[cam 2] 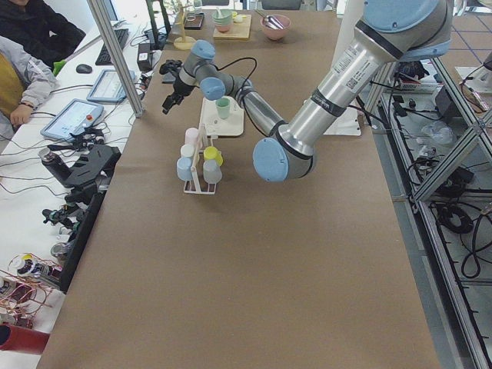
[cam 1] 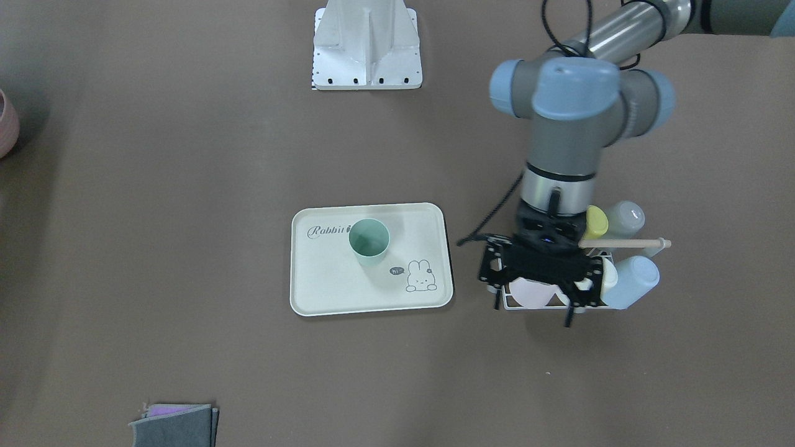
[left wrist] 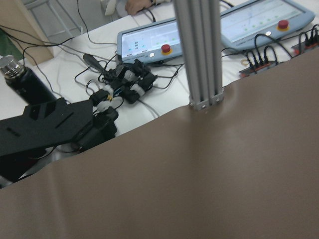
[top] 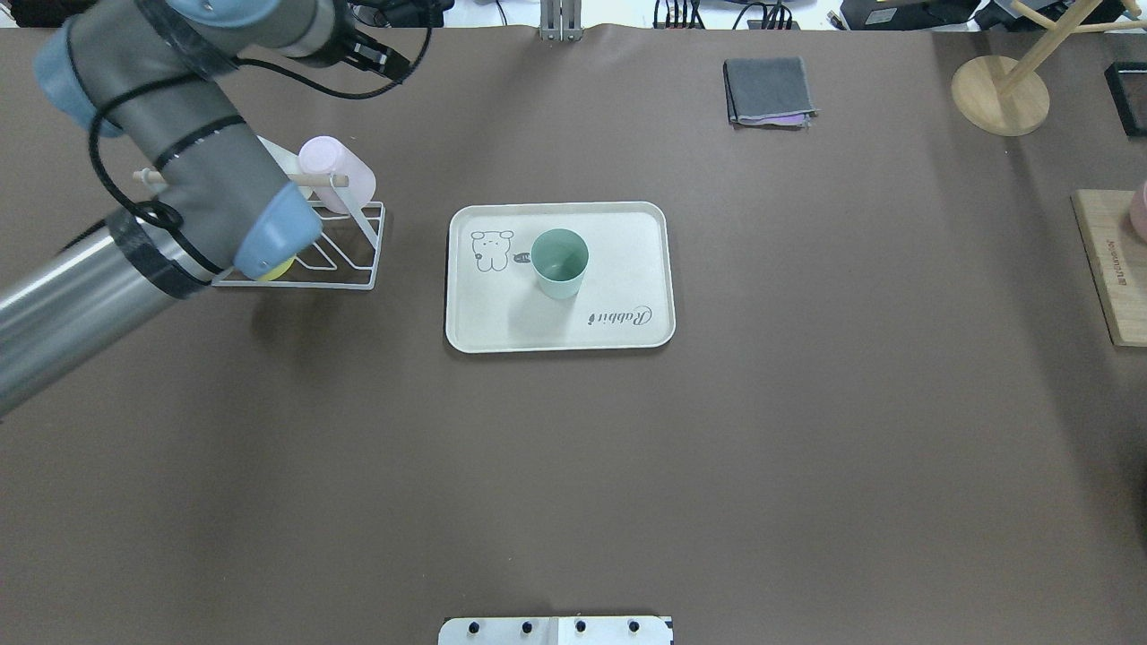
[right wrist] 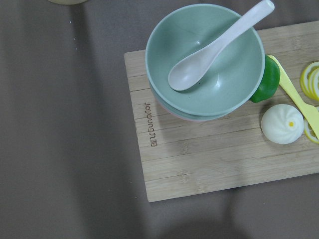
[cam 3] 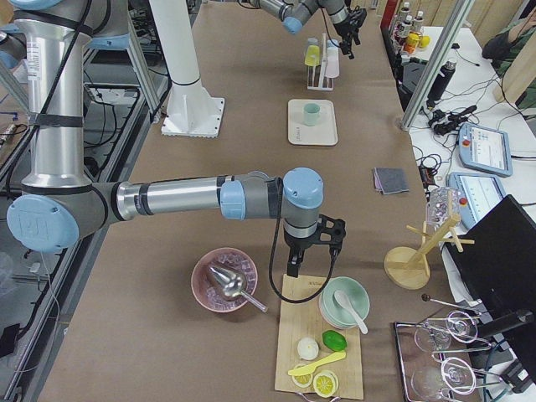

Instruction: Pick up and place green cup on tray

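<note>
The mint green cup (cam 1: 369,242) stands upright on the cream Rabbit tray (cam 1: 335,285), near the script, with nothing touching it. It also shows in the overhead view (top: 560,262) on the tray (top: 618,260). My left gripper (cam 1: 532,310) hangs high over the white wire cup rack (top: 305,269), well to the side of the tray, and its fingers look apart and empty. My right gripper (cam 3: 310,251) shows only in the exterior right view, far from the tray, above a wooden board (right wrist: 199,159). It is open.
The rack holds a pink cup (top: 336,170), a white cup, a blue cup (cam 1: 630,282), a yellow-green cup (cam 1: 596,221) and a grey cup (cam 1: 624,218). A folded grey cloth (top: 769,90) lies at the far side. A green bowl with a spoon (right wrist: 204,59) sits on the board.
</note>
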You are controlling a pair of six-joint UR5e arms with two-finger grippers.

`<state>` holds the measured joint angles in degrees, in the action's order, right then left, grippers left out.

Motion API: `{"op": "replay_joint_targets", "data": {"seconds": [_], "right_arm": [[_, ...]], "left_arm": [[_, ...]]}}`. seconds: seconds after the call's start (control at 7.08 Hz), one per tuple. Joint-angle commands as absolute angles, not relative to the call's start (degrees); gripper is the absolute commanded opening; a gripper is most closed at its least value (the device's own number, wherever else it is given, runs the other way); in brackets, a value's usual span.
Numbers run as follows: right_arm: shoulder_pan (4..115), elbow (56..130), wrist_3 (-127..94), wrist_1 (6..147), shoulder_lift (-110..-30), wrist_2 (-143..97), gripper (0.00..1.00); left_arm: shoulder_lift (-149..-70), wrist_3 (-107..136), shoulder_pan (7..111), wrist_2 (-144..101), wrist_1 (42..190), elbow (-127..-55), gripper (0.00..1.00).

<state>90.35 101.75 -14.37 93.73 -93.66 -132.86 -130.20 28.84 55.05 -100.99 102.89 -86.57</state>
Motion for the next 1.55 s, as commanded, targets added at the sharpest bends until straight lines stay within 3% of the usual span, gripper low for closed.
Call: {"op": "replay_joint_targets", "data": {"seconds": [0.0, 0.42, 0.71, 1.41], "right_arm": [[90.35, 101.86, -13.97, 93.69, -93.78, -132.80, 1.00], [90.35, 101.95, -13.97, 93.78, -94.04, -132.80, 1.00], [90.44, 102.22, -13.97, 93.78, -94.39, -132.98, 1.00], [90.44, 102.66, -13.97, 93.78, -94.39, -132.98, 1.00]], "left_arm": [[-123.52, 18.58, 67.79, -115.18, 91.47, -86.66, 0.99], [-110.78, 8.46, 78.46, -125.03, 86.40, -90.00, 0.98], [-102.44, 7.56, 82.15, -137.39, 82.88, -90.52, 0.98], [-86.67, 1.41, 88.15, -138.61, 82.97, -97.97, 0.98]]}}
